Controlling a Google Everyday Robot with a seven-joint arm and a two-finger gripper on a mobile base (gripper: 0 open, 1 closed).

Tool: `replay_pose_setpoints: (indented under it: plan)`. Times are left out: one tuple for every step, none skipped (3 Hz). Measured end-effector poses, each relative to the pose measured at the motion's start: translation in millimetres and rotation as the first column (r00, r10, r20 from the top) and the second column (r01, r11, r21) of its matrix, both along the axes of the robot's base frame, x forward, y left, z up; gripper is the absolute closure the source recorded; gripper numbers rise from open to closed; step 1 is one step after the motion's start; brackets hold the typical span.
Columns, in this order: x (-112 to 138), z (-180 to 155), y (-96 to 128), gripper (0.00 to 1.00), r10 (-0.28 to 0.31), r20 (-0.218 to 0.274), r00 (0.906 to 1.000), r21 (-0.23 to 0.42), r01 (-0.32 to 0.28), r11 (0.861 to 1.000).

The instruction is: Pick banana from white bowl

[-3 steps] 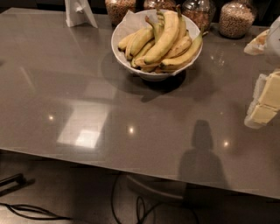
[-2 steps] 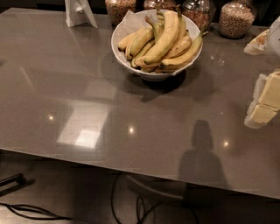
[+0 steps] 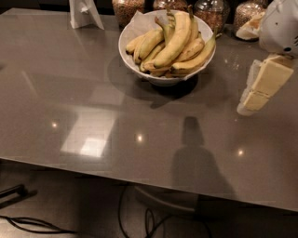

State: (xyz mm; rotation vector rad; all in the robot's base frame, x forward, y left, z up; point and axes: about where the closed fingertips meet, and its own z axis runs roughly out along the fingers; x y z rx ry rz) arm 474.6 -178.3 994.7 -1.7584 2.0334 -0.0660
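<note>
Gripper (image 3: 253,98): hangs over the table (image 3: 93,93) at the right edge of view, tilted, tip aimed down and left. Jaw state: fully open. Carrying no fruit.

Banana (image 3: 179,37): left of the jaws and farther back, well apart from them. Lies topmost on the heap in the white bowl (image 3: 163,80), stem end up near the back rim, body sloping down-left across the shorter bananas (image 3: 149,44). Probably on top because largest, so reachable without digging.

White bowl: stands on a narrow foot, same side of the jaws as the fruit. Holds a paper lining (image 3: 137,21), presumably to keep fruit off the glaze.

Jars (image 3: 128,7): just behind the bowl, beyond the jaws' likely path. Rules out an approach from the back.

Judgement: approach stage, grasp not yet begun. Calls for travel left and away until the jaws are above the heap, then descent across the banana's middle, closing across its width. Risk: touching neighbours may drag or roll. A push on the rim may tip the bowl on its foot.
</note>
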Motion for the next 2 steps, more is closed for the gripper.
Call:
replay_pose_setpoints:
  plan:
    - [27.6, 11.0, 20.3, 0.00, 0.063, 0.049, 0.9968, 0.022, -0.064, 0.998]
    - [70.7, 19.7, 42.4, 0.00, 0.162, 0.101, 0.9817, -0.004, -0.162, 0.987]
